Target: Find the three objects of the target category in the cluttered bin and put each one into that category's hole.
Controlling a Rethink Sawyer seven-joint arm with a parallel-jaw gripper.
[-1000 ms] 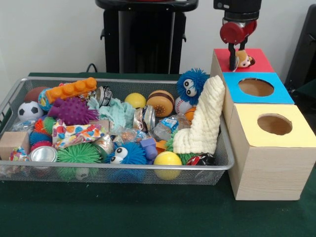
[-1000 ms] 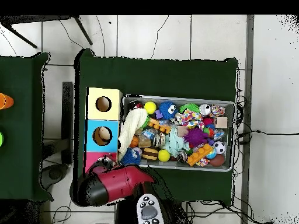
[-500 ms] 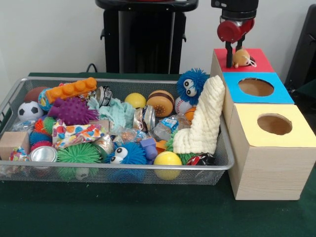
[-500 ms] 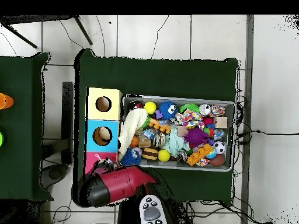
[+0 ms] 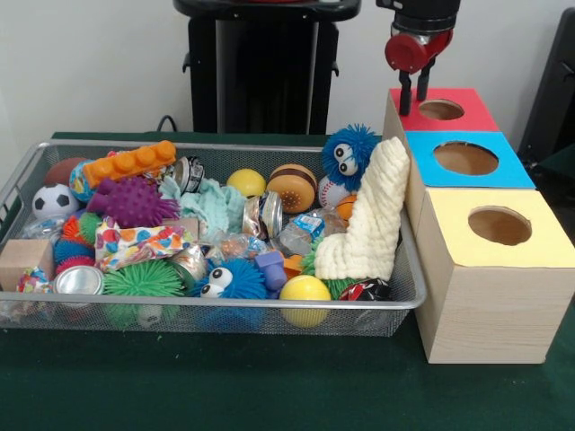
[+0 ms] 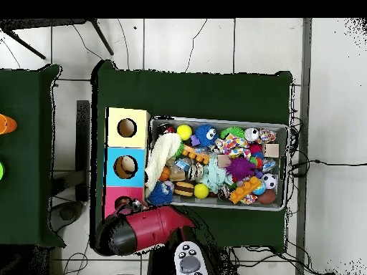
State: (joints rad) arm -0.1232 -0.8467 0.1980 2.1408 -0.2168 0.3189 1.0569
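The bin (image 5: 225, 306) of silver wire mesh sits on the green table and is full of toys; it also shows in the overhead view (image 6: 287, 166). To its right stand three wooden boxes with a red hole (image 5: 441, 109), a blue hole (image 5: 465, 158) and a yellow hole (image 5: 499, 225). My gripper (image 5: 411, 92) hangs just above the left side of the red hole, open and empty. In the overhead view my red arm (image 6: 147, 228) covers the gripper at the red box.
In the bin, a cream knitted cloth (image 5: 368, 215) leans against the right wall beside a blue furry ball with eyes (image 5: 349, 154). A burger toy (image 5: 292, 187), a yellow ball (image 5: 305, 289), an orange brick (image 5: 130, 163) and a purple spiky toy (image 5: 133, 202) lie among others.
The small tan toy that my gripper held over the red hole has dropped out of sight. My gripper has stayed at the same height and moved slightly left.
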